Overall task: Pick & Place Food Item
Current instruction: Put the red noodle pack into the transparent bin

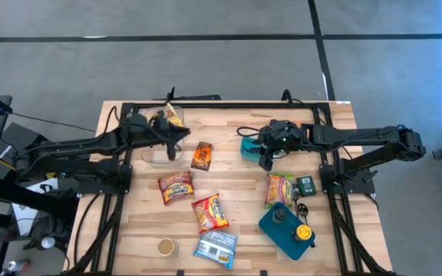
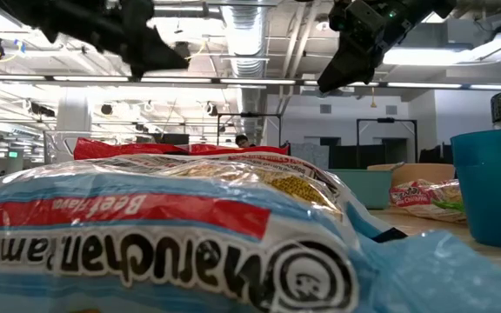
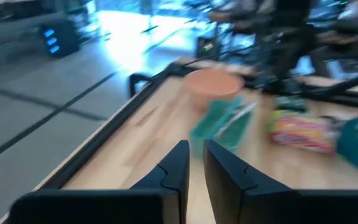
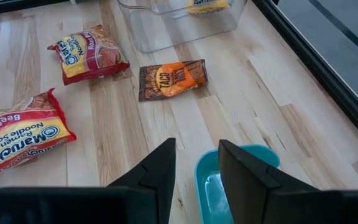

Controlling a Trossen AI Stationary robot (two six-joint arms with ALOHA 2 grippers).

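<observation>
Blue-and-red crinkly ramen packet point(image 2: 172, 235) fills the low view. Above the clear plastic tub point(image 1: 163, 150), the left gripper point(image 1: 176, 138) is nearly shut and empty; a yellow snack bag point(image 1: 174, 116) lies inside. I think that drop is done; next, fetch the brown taco packet point(image 1: 201, 156). The right gripper point(image 1: 267, 159) waits, slightly open and empty, over a teal bowl point(image 1: 249, 146).

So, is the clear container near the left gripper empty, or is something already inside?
Not empty. The clear container holds a yellow packet; the high view shows the packet within its walls, under the left gripper.
</observation>
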